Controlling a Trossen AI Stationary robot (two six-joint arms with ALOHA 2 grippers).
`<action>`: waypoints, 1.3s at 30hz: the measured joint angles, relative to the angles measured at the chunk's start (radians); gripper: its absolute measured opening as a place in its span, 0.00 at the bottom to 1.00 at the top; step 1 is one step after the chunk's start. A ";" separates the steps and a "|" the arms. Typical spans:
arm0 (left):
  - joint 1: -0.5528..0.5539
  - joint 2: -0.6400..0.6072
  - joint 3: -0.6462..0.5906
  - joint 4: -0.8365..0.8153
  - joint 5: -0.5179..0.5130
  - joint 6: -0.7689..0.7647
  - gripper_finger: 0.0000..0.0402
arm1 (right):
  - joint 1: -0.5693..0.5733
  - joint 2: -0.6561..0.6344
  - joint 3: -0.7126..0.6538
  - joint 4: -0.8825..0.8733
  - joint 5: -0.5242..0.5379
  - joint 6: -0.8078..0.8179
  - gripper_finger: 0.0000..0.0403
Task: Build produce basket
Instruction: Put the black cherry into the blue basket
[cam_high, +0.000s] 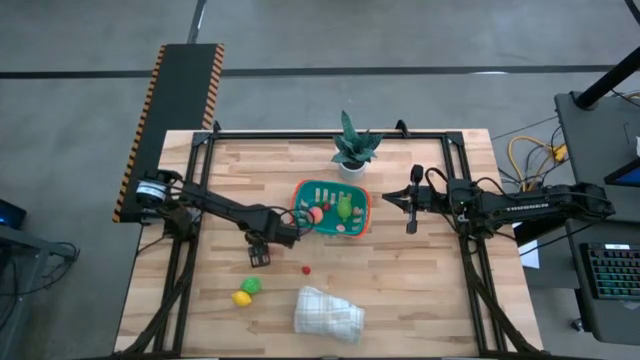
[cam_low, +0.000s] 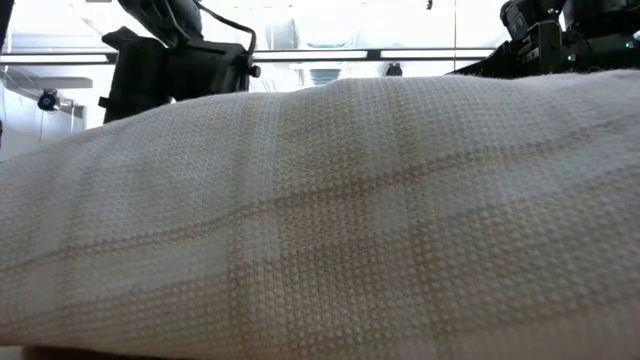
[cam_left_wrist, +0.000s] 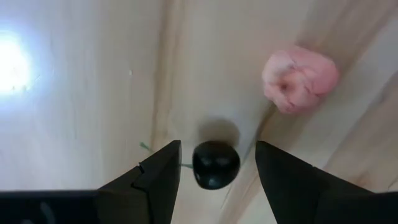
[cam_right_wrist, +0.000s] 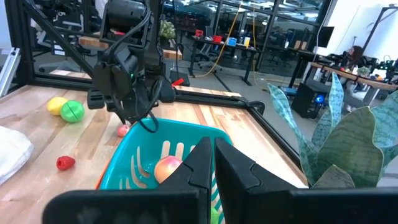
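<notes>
A small dark berry (cam_left_wrist: 216, 164) lies on the wooden table, left of the teal basket (cam_high: 303, 190). My left gripper (cam_left_wrist: 217, 155) points down over it, open, one finger on each side of the berry with a gap to each. A pink piece (cam_left_wrist: 300, 79) lies on the table close beyond. The basket, orange-rimmed, holds several toy fruits, among them a peach-coloured one (cam_right_wrist: 166, 168). A red berry (cam_high: 306, 268), a green fruit (cam_high: 250, 286) and a yellow fruit (cam_high: 242, 298) lie loose on the table. My right gripper (cam_high: 413, 205) waits shut, right of the basket.
A folded white cloth (cam_high: 328, 312) lies near the front edge and fills the low view. A potted plant (cam_high: 352, 145) stands behind the basket. A black frame runs along the table's edges.
</notes>
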 joint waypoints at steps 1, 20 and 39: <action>-0.002 0.000 0.000 0.000 0.001 0.027 0.48 | 0.000 0.000 0.000 0.000 0.000 0.000 0.02; -0.012 -0.001 -0.022 -0.071 -0.049 0.426 0.48 | 0.000 0.000 0.000 0.000 0.000 -0.001 0.02; -0.012 -0.001 -0.025 -0.025 -0.047 0.265 0.48 | 0.000 0.000 0.000 0.001 0.000 -0.007 0.02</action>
